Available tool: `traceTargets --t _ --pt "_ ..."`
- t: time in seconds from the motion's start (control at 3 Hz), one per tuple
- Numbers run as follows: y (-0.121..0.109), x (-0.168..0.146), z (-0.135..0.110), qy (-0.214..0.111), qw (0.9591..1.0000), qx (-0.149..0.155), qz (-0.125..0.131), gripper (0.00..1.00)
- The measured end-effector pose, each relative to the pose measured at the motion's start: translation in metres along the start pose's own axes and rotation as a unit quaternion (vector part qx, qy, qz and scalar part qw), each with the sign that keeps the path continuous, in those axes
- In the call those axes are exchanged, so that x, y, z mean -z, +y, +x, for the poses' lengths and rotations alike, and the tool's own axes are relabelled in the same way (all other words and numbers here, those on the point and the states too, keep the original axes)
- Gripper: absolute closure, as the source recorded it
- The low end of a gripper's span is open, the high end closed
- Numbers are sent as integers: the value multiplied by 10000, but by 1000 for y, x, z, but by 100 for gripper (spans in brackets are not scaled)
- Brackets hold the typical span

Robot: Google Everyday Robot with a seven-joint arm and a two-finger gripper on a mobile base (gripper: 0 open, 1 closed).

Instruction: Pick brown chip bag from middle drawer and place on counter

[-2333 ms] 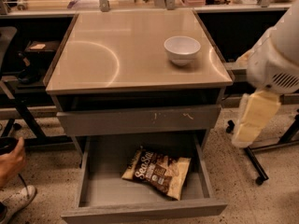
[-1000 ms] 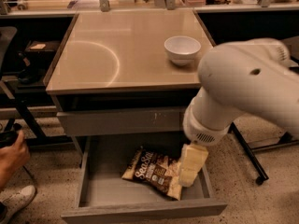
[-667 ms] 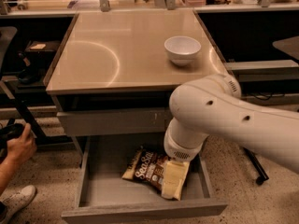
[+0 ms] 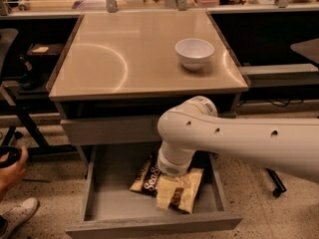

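The brown chip bag (image 4: 147,180) lies flat in the open middle drawer (image 4: 102,203), right of its centre, white lettering up. My white arm comes in from the right and bends down into the drawer. My cream-coloured gripper (image 4: 168,193) is low over the middle of the bag and hides part of it; I cannot tell whether it touches the bag. The beige counter (image 4: 124,59) tops the cabinet above.
A white bowl (image 4: 194,52) stands on the counter's right side. A closed grey drawer front (image 4: 109,129) sits above the open drawer. A person's hand (image 4: 11,166) and shoe (image 4: 19,213) are at the left edge. A chair base (image 4: 275,184) stands at the right.
My arm has swung in from the right and come down over the drawer. The gripper has moved left and lower onto the bag. The bag lies where it did.
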State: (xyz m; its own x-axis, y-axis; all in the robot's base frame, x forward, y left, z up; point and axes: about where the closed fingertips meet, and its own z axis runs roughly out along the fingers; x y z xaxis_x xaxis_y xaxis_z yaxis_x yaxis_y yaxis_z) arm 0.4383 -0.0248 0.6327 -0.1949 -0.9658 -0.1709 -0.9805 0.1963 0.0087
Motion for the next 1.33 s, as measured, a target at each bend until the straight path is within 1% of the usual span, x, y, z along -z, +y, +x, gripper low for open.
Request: traceTargets --t 0.33,0.67,1.0,1.33 --pt "-10 -29 6 -163 9995 -267 -11 0" --pt "-32 -69 16 -355 9971 -674 74 0" --pt "-62 -124 19 -466 9939 -1003 24 0" --pt "-62 -125 18 -466 9939 -1003 15 0"
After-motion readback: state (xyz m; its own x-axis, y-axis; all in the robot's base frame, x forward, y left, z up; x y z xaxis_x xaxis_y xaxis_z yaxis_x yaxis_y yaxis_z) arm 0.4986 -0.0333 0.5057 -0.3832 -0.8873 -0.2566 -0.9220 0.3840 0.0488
